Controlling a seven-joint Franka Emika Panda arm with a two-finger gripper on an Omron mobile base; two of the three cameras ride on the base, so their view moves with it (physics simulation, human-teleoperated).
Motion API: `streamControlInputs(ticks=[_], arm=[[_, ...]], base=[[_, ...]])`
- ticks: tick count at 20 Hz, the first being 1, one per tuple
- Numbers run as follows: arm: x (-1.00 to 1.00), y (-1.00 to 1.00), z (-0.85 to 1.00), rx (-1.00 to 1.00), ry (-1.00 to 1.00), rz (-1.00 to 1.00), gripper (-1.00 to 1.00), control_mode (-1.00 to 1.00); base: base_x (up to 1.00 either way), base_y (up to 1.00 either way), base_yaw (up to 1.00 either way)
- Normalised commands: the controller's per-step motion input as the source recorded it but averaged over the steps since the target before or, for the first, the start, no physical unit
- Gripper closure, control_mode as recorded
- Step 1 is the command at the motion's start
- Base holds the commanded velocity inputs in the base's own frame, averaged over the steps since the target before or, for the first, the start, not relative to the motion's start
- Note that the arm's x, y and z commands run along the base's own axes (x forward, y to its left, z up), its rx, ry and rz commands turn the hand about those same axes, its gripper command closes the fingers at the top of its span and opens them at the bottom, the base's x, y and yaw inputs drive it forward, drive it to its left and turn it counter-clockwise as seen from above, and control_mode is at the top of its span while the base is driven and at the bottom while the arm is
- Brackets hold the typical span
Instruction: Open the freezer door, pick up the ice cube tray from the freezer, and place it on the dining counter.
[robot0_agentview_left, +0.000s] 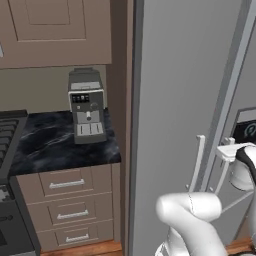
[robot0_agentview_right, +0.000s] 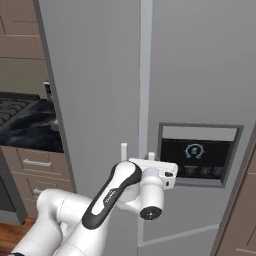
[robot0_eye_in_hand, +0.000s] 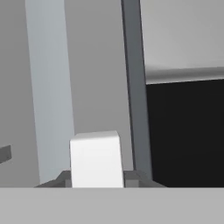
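the freezer door (robot0_agentview_right: 200, 75) fills the centre and right of the right base view, its dark dispenser recess (robot0_agentview_right: 199, 155) at lower right; it stands out a little from the plain twin door (robot0_agentview_right: 90, 100) to its left, so it reads as slightly open and step 1 of the task as not yet done. the tool (robot0_agentview_right: 150, 159) sits at lower centre of that view, pressed up to the seam between the 2 doors, where 2 slim pale handles (robot0_agentview_right: 123, 150) stand side by side. in the hand view a pale block, judged to be the freezer door handle (robot0_eye_in_hand: 95, 158), stands between the dark finger tips at the bottom edge, with the recess frame running up the middle and the recess dark at the right. the jaws are narrowed about this block; the pictures do not settle whether they are pinching it, so the grip cannot be confirmed. the placement fits a pull on the handle to swing the door outward. the ice cube tray is judged to lie behind the slightly open door. open room: the handles stand close together, leaving little margin beside the tool, and the arm's elbow (robot0_agentview_left: 190, 210) at the bottom of the left base view occupies the space in front of the doors. at the left of that view a black marble surface (robot0_agentview_left: 50, 145) carries a coffee machine (robot0_agentview_left: 86, 106), well apart from the tool.
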Motion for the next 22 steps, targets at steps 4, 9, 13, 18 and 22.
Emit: streamControlInputs(ticks=[4,9,13,18,22], arm=[[-0.36,-0.38,0.02,0.00,0.00,0.00,1.00,-1.00],[-0.37,-0.39,0.03,0.00,0.00,0.00,1.00,-1.00],[-0.37,-0.42,0.03,0.00,0.00,0.00,1.00,-1.00],[-0.38,-0.44,0.02,0.00,0.00,0.00,1.00,-1.00],[-0.39,-0.46,0.01,0.00,0.00,0.00,1.00,-1.00]], base=[[0.00,0.00,0.00],[0.00,0.00,0.00],[0.00,0.00,0.00],[0.00,0.00,0.00],[0.00,0.00,0.00]])
